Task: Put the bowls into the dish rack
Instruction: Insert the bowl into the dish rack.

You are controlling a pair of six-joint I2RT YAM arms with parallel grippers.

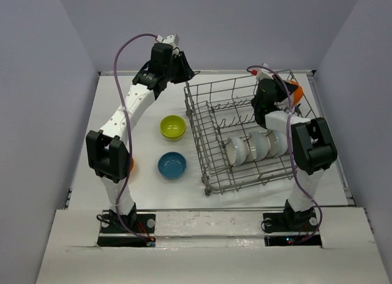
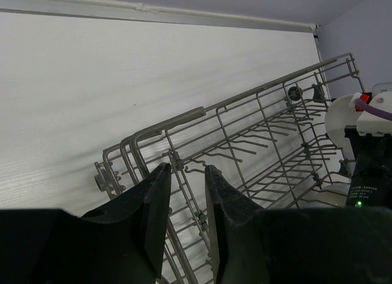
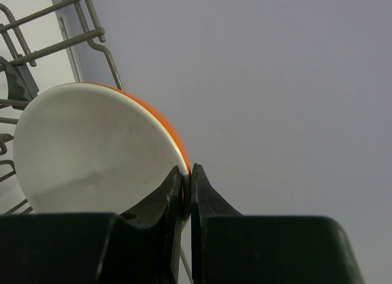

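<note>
The grey wire dish rack (image 1: 196,122) sits right of centre, with three white bowls (image 1: 260,144) standing on edge in its near row. My right gripper (image 3: 187,169) is shut on the rim of an orange bowl (image 3: 92,149) with a white inside, held above the rack's far right corner (image 1: 295,91). My left gripper (image 2: 187,169) is slightly open just above the rack's far left corner (image 2: 184,117), holding nothing. A lime green bowl (image 1: 173,127) and a blue bowl (image 1: 172,165) rest on the table left of the rack. An orange shape (image 1: 131,163) peeks from behind the left arm.
Grey walls enclose the white table (image 1: 110,112) on three sides. The left arm stretches diagonally over the table's left half. The right arm's upper link hangs over the rack's right side.
</note>
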